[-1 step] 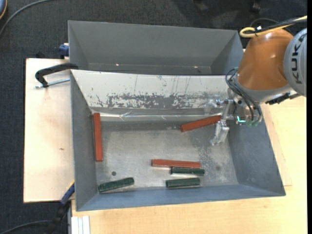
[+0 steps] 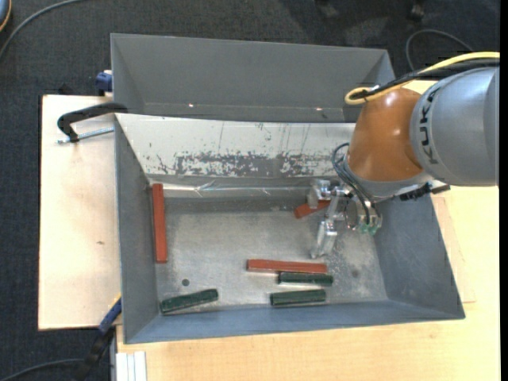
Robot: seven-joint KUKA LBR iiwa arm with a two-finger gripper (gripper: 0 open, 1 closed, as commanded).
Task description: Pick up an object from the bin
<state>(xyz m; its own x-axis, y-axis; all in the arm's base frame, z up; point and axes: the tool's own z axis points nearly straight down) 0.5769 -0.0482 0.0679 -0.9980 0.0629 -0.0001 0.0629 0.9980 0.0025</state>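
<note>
Red bars [image 2: 159,222] — three, one partly hidden. Dark green bars [image 2: 189,300] — three.

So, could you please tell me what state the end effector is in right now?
End effector: cannot be told whether open or closed; it hangs just behind the long red bar.
</note>
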